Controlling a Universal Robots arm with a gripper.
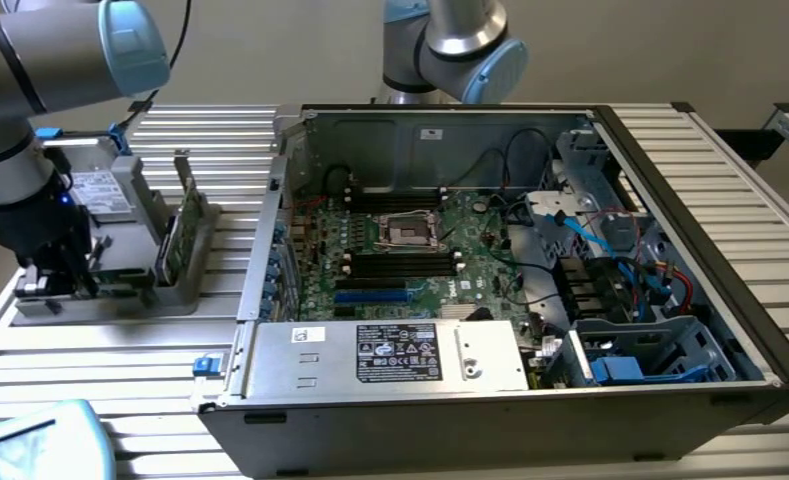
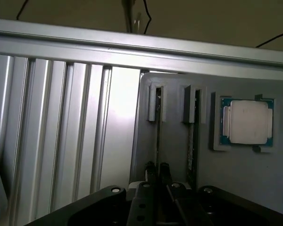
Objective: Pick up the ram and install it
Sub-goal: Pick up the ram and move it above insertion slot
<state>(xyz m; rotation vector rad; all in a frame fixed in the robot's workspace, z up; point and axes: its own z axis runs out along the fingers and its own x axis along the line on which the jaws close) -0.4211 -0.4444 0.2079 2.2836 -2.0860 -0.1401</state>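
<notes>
The gripper (image 2: 157, 175) seems to have its jaws pinched on the ram (image 2: 158, 134), which stands in the grey holder (image 1: 187, 270) at the counter's (image 1: 127, 360) edge on the exterior view's left; lifting it out and installing it in the computer case (image 1: 367, 140) are not yet done.

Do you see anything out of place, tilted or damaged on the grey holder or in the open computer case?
Nothing stands out: the ram stands straight in its slot of the grey holder, the processor lies flat in its recess, and the open case shows nothing visibly broken.
</notes>
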